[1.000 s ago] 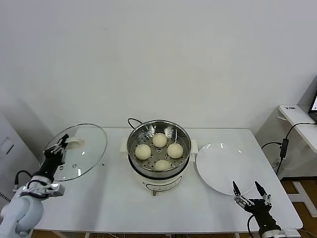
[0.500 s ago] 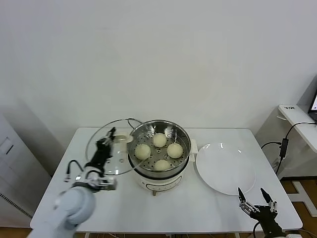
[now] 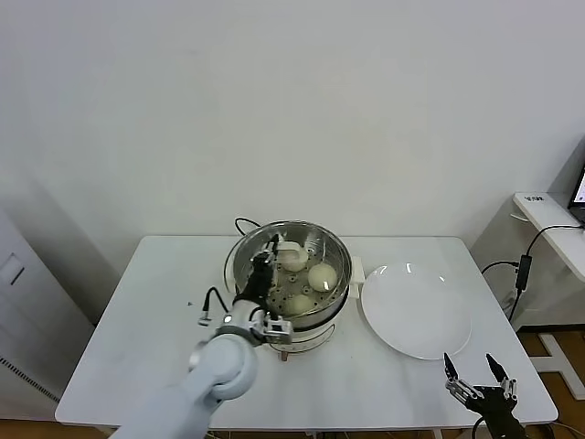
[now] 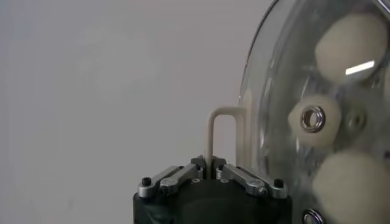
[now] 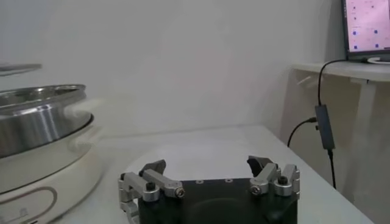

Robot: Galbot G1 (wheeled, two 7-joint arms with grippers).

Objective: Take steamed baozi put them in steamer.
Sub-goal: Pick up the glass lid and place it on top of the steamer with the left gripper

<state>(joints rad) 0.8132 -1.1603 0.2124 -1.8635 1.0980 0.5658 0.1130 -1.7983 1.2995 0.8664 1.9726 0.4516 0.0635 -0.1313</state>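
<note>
The steel steamer (image 3: 336, 251) on its white pot base stands mid-table. Several cream-white baozi (image 3: 321, 276) lie inside it. My left gripper (image 3: 265, 267) is shut on the cream loop handle (image 4: 214, 131) of the round glass lid (image 3: 239, 279) and holds the lid tilted over nearly the whole steamer. In the left wrist view my left gripper (image 4: 213, 165) pinches that handle, and baozi (image 4: 350, 45) show through the glass (image 4: 280, 91). My right gripper (image 3: 480, 373) is open and empty at the table's front right corner; it also shows in the right wrist view (image 5: 207, 167), with the steamer (image 5: 36, 119) beyond.
A flat white plate (image 3: 416, 315) lies right of the steamer. A black cord (image 3: 242, 223) runs behind the pot. A side desk with cables (image 3: 526, 265) stands at the far right. The white table (image 3: 146, 320) spreads to the left.
My left arm has carried the glass lid from the table's left side rightward to over the steamer. My right gripper has drawn back a little toward the front edge.
</note>
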